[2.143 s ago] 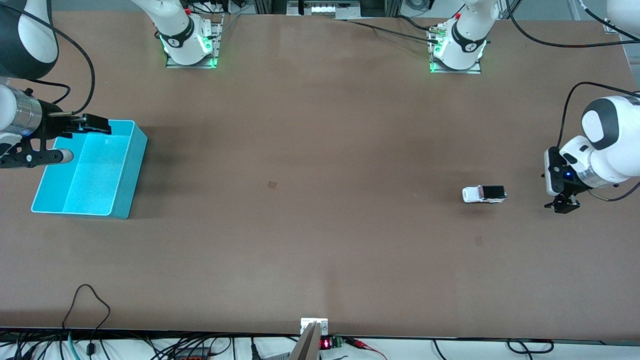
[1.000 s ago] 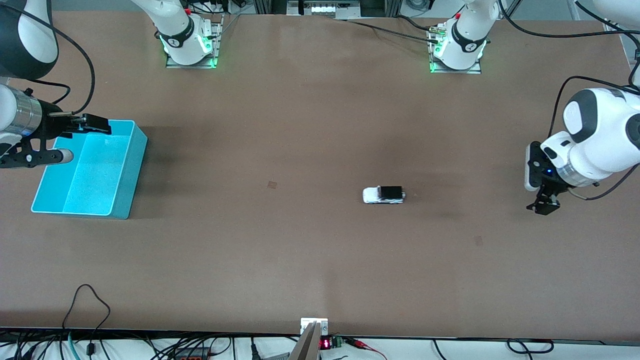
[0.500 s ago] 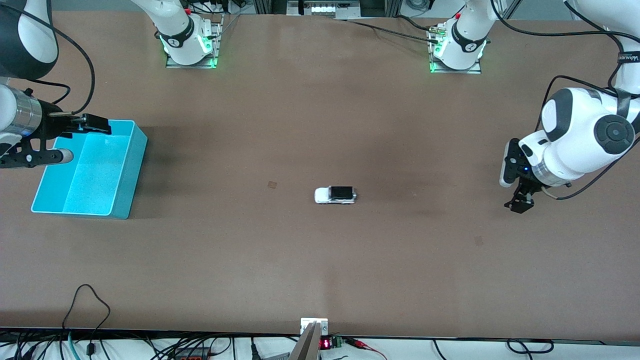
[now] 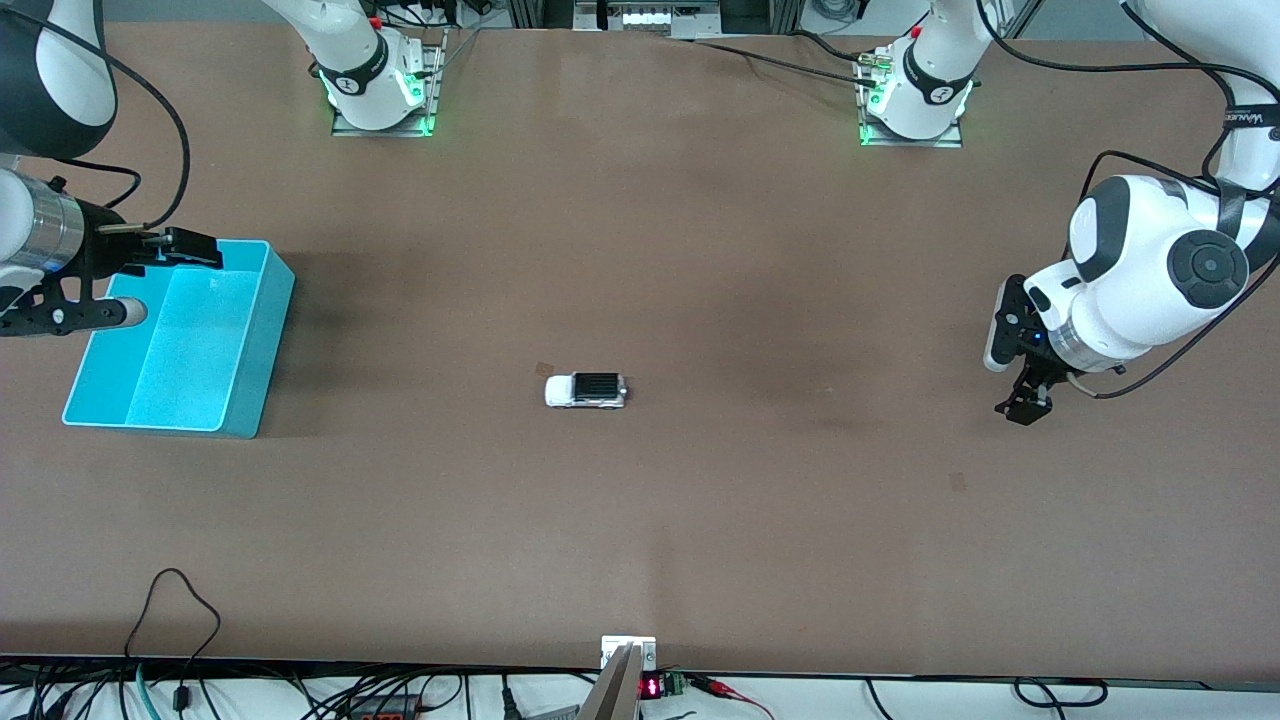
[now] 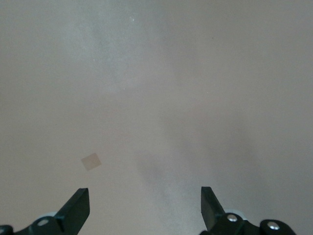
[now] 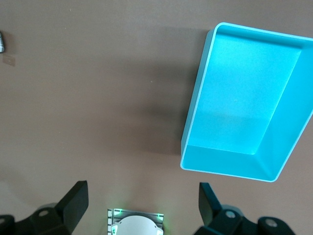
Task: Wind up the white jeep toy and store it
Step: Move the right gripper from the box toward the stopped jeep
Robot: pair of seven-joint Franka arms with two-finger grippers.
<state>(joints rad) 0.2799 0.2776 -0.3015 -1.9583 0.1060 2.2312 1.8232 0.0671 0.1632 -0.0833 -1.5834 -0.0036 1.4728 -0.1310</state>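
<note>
The white jeep toy (image 4: 586, 390), with a black roof, stands on its wheels near the middle of the table, free of both grippers. A sliver of it shows at the edge of the right wrist view (image 6: 2, 42). My left gripper (image 4: 1022, 408) is open and empty over bare table at the left arm's end, well apart from the jeep; its wrist view shows the open gripper (image 5: 145, 205) over bare table. My right gripper (image 4: 165, 282) is open and empty over the cyan bin (image 4: 262, 350) at the right arm's end, and also shows in its wrist view (image 6: 142, 205).
The cyan bin (image 6: 244, 98) holds nothing. A small tan patch (image 4: 544, 369) lies on the table just beside the jeep, and another (image 4: 957, 481) lies near the left gripper. Both arm bases (image 4: 378, 90) (image 4: 915, 100) stand along the table's edge farthest from the front camera.
The jeep has rolled on its own from the left arm's end to the middle of the table, toward the bin. My left gripper has shifted slightly after it. The right arm has not moved.
</note>
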